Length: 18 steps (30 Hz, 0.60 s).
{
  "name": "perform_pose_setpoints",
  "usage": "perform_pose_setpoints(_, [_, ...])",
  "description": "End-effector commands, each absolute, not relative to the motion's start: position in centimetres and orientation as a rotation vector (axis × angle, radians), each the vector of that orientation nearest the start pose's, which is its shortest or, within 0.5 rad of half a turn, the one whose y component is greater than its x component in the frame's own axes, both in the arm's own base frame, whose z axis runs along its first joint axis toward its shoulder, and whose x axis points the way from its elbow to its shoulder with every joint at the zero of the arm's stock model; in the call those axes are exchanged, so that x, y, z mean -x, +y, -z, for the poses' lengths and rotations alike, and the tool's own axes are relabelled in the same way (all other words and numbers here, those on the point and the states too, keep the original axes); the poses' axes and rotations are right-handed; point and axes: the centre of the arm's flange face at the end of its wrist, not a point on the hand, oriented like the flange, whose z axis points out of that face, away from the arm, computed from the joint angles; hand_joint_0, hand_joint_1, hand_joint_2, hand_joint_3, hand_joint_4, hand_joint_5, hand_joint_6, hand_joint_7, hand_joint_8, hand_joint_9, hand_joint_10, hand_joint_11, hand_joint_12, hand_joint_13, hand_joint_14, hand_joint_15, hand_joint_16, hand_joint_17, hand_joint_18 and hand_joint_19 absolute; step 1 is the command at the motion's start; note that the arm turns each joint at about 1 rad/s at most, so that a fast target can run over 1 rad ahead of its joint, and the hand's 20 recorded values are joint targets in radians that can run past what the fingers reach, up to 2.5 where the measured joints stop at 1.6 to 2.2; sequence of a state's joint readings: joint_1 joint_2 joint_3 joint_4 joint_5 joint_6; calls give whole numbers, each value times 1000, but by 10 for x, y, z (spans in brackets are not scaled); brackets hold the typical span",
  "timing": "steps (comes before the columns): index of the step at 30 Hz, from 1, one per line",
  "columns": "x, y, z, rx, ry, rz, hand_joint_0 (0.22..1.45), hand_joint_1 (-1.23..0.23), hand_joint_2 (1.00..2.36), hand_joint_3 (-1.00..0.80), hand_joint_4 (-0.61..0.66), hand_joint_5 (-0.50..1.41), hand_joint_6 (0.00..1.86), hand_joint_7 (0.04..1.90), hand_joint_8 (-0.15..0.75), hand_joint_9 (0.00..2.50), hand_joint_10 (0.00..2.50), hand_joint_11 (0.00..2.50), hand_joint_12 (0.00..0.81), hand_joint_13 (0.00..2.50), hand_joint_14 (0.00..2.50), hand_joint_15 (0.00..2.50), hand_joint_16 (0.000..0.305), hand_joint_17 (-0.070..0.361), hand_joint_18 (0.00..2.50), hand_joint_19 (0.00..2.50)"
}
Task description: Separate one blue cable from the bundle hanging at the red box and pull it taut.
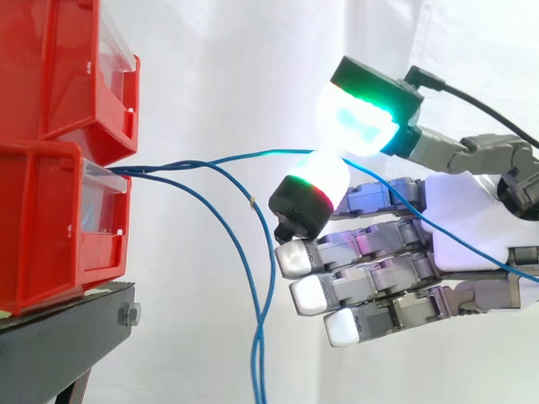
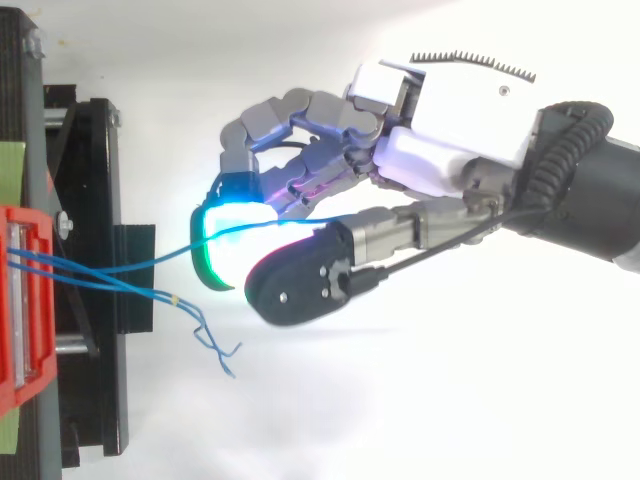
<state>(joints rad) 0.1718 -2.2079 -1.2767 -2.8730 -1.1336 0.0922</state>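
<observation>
Several thin blue cables come out between the two stacked red bins (image 1: 45, 228) at the left. One blue cable (image 1: 245, 156) runs almost straight, slightly rising, from the bins to my hand (image 1: 466, 219). The hand is shut on it, pinching it between a green-glowing pad (image 1: 358, 116) above and a red-banded pad (image 1: 310, 195) below. Past the pinch the cable trails across the palm to the right. The other blue cables (image 1: 261, 345) sag away from it and hang down. From above, the held cable (image 2: 140, 265) leads from the red bin (image 2: 25, 300) into the hand (image 2: 450, 140).
The bins rest on a black stand (image 1: 48, 344) with a bolt at its front edge. A white curtain hangs behind. In the top view the loose cable ends (image 2: 215, 350) curl just right of the stand (image 2: 95, 300), below the hand.
</observation>
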Motion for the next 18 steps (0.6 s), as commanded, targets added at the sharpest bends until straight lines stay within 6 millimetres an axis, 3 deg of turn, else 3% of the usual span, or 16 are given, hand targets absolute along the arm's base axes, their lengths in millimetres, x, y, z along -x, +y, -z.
perform_pose_setpoints(1, [-724,-52,-267,-1417,1015,-1029,517,-547,1000,-500,92,-186,818,1085,235,833,18,632,330,786,17,472,45,102,709,469])
perform_pose_setpoints(5, [-724,-52,-267,-1417,1015,-1029,582,-513,1000,-500,79,-180,806,1117,229,843,19,624,315,782,19,479,42,95,689,485])
perform_pose_setpoints(14, [-724,-52,-267,-1419,1014,-1031,579,-692,1015,-260,55,-187,841,1188,230,839,19,648,318,781,18,480,42,95,696,477])
perform_pose_setpoints(18, [-724,-52,-267,-1422,1011,-1034,573,-688,1008,-405,77,-190,844,1160,228,836,19,647,320,780,18,479,43,96,698,478])
